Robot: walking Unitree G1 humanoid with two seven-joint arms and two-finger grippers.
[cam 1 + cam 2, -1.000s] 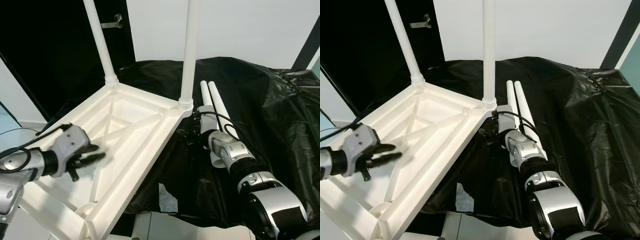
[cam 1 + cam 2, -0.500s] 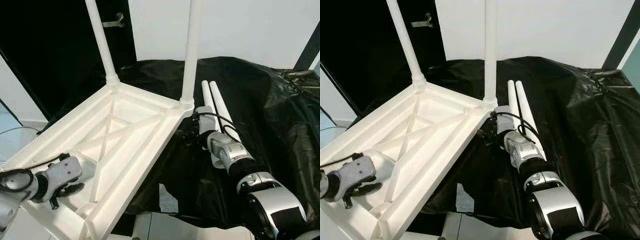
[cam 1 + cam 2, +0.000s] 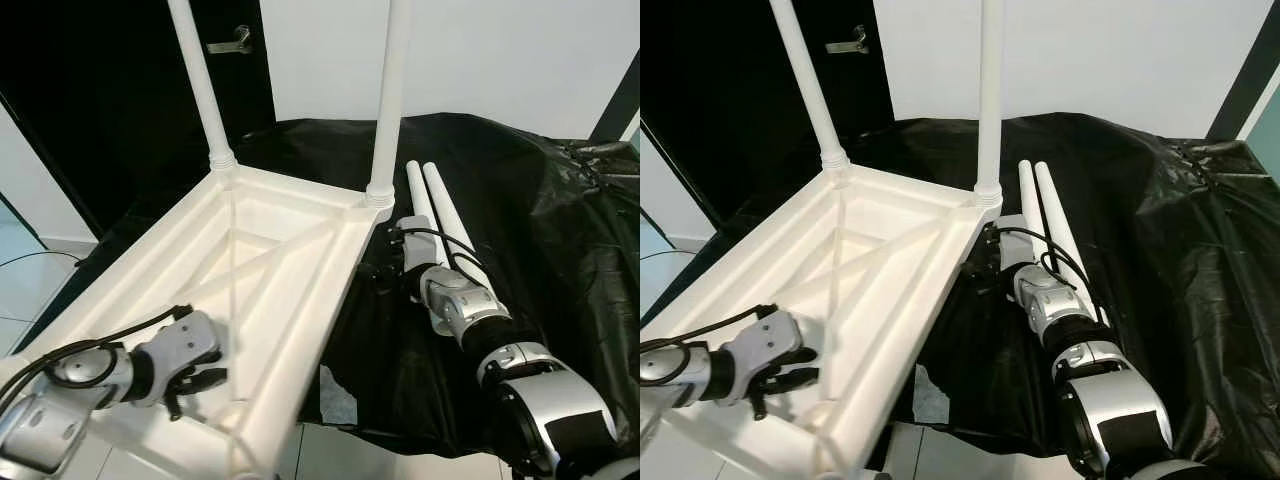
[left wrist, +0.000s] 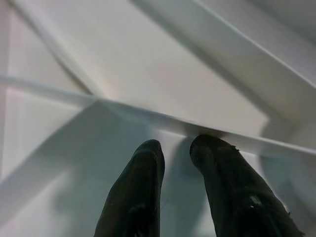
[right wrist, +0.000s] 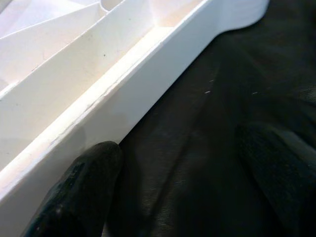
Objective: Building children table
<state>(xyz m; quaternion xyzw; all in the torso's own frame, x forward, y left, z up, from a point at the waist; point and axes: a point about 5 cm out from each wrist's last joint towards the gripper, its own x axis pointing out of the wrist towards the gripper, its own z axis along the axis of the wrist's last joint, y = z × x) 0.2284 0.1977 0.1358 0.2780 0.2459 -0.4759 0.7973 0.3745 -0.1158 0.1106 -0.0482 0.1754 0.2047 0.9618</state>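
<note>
- White plastic, the upturned children's table (image 3: 250,280) lies underside-up across the left and centre of the head views, its ribbed frame facing us.
- We see 2 legs already standing in it: one (image 3: 198,85) at the far left corner, another (image 3: 388,95) at the far right corner, both running up out of the top of the frame.
- 2 loose legs (image 3: 440,205) lie side by side on the black sheet (image 3: 540,230), just right of centre.
- Our left gripper (image 3: 200,378) sits at lower left inside the table's underside; in the left wrist view its fingertips (image 4: 148,153) are nearly together, a thin gap between them, gripping nothing, tips near a rib.
- Our right gripper (image 3: 985,272) is at centre, beside the table's right edge; its fingers (image 5: 79,182) are spread wide and empty, one touching that edge.
</note>
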